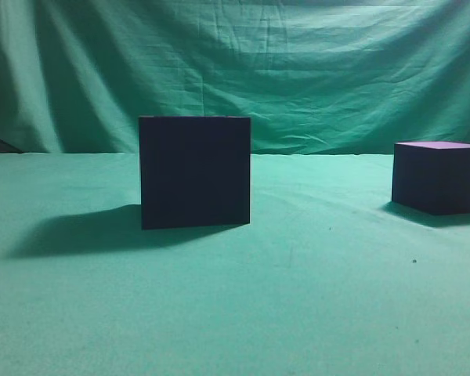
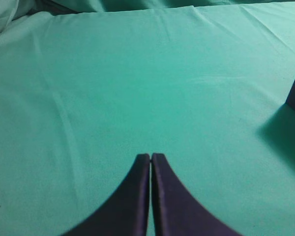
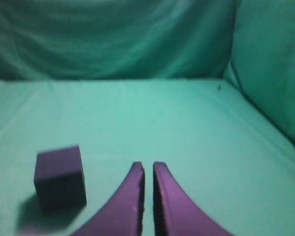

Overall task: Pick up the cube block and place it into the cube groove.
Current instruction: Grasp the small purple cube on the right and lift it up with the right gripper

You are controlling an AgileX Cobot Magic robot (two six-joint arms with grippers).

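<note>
On green cloth (image 1: 313, 298), the small dark navy cube block w/ purple top (image 1: 439, 177) is sitting at right, well apart from the big near-black cube groove box (image 1: 195, 171) at centre. Left gripper (image 2: 151, 156) is hovering w/ fingers pressed together, holding nothing; right gripper (image 3: 148, 166) is hovering nearly closed & empty, the block (image 3: 60, 178) lying just beside it on its left.

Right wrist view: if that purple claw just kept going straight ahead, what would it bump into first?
Probably nothing on the table. The right claw points down the bare green cloth; the cube block sits off to its left, out of line. Farther on hangs the draped green backdrop, though depth is hard to judge.
</note>
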